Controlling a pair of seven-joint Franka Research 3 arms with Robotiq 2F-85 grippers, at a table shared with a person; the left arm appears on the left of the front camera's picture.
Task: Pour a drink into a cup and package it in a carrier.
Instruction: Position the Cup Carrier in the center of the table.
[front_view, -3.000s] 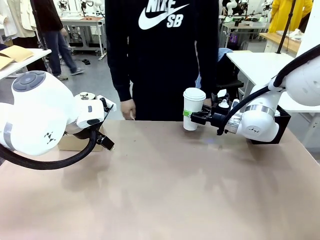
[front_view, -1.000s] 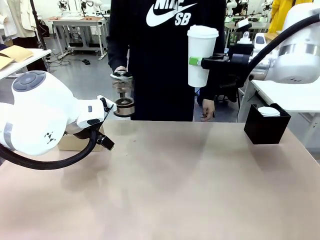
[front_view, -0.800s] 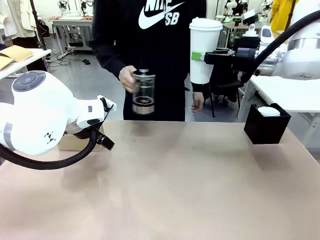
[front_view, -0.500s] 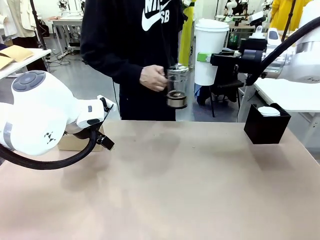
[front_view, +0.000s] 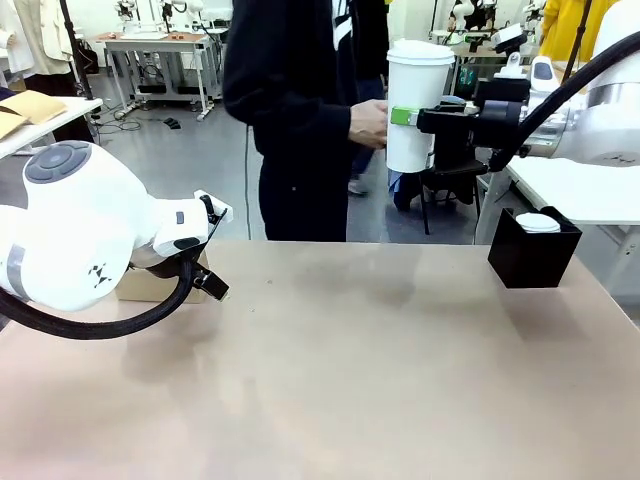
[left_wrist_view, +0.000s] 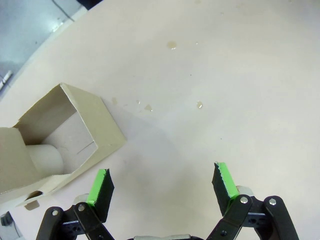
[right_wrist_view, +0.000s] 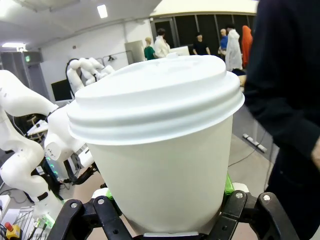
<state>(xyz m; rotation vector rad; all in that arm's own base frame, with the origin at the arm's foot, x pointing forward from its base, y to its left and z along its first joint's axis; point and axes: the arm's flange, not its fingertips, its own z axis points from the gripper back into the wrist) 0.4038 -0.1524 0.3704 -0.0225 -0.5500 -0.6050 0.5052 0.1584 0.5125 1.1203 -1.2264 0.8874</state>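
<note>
**Right arm.** Right gripper (front_view: 410, 117): jaws closed on the tall white paper cup (front_view: 414, 105) at about mid-height, one green pad on each side of the wall. The cup is upright and well above the beige worktop (front_view: 380, 380). It is level with the person's hand (front_view: 368, 125), which is just beside the cup wall. Whether hand and cup touch, I cannot tell.
- Judgement: the cup is held high to put it within the person's reach for the drink step.
- The white plastic lid (right_wrist_view: 155, 100) sits on the rim, so nothing can go in as it stands.

**Left arm.** Left gripper (left_wrist_view: 162, 182): jaws wide apart and empty, low over the worktop, just beside the brown cardboard carrier (left_wrist_view: 60, 135).
- Judgement: it waits next to the carrier for the packing step, which is not yet done.

**Materials and shapes.**
- Cup: smooth matte paper, slightly tapered towards the base.
- Lid: domed, with a stepped ring and a rolled edge.
- Carrier: thin folded matte board with sharp creases and a square open slot. A pale cylindrical shape (left_wrist_view: 47, 157) shows inside it; which compartment, I cannot tell.
- Worktop: smooth, with a few small droplets (left_wrist_view: 199, 104).
- Black square box (front_view: 530, 258): rigid, matte, at the worktop's right side, with a round white disc (front_view: 538, 222) on top.
</note>
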